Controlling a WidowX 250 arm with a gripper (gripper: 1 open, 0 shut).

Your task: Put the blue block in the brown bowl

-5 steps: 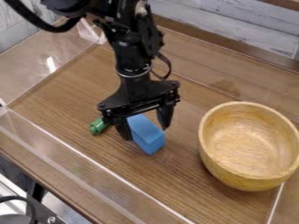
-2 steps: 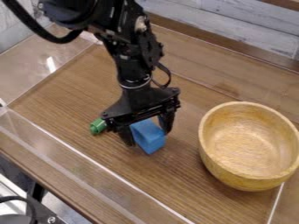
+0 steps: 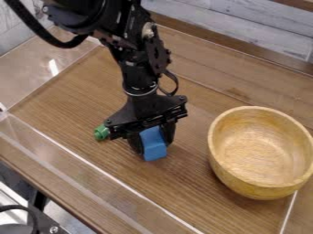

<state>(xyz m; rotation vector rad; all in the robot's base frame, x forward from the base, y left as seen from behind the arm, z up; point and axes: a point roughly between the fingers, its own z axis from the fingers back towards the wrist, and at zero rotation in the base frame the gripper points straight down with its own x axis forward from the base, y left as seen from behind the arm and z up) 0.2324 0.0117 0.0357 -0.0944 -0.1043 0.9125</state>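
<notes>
The jaws stood pressed against the two sides of the small bright-blue rectangular block [image 3: 152, 143], pinching it while it sat on the wooden desk [image 3: 73, 101], roughly midway along the desk's near edge and a little back from it. The black gripper [image 3: 149, 134] pointed straight down from the black jointed arm [image 3: 128, 41], which rose towards the far left corner. By my reading the grasping step was just finished and the carry had not begun, since the block appeared to rest on the surface. The next move would call for a straight lift high enough to clear a thick rim, then a sweep towards the desk's right edge.

The block looked matte, hard and square-edged, so flat fingers should hold it firmly. Just beside it, on its left, lay the green-capped end of a marker pen [image 3: 102, 133], mostly hidden behind the gripper. Near the right edge sat the large round light-brown wooden bowl [image 3: 262, 151], empty, thick-rimmed, its grain visible, well apart from the block. The desk top showed dark, glossy wood grain.
</notes>
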